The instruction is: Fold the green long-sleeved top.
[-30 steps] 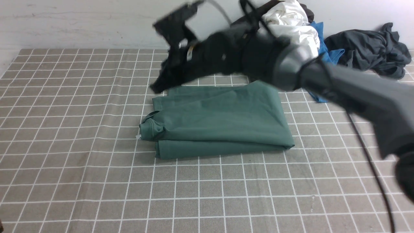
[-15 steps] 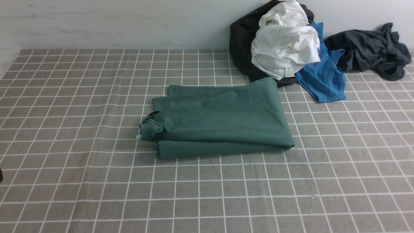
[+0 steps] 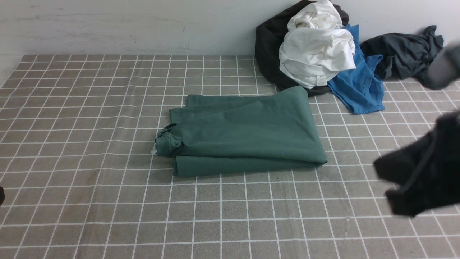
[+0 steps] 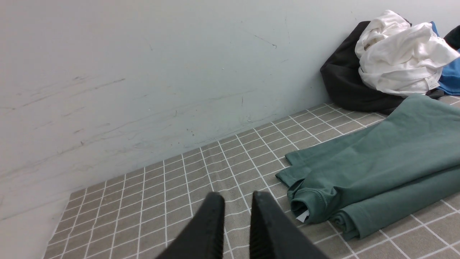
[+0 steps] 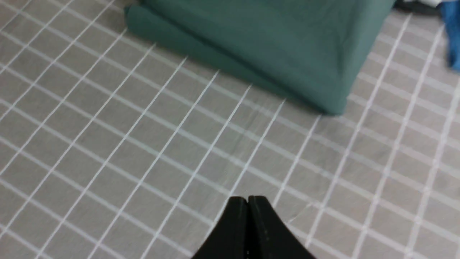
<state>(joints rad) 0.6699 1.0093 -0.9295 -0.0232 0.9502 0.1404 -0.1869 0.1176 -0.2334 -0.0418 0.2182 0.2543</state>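
The right arm [image 3: 424, 172] is a dark smear at the front view's right edge — its gripper cannot be made out there. The right wrist view is blurred throughout; the top [image 5: 273, 46] runs off its upper edge. The black garment [image 3: 269, 54] lies mostly hidden under the white one [image 3: 316, 54].

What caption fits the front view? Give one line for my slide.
Folded green long-sleeved top lies on the checked cloth; blurred right gripper beside it.
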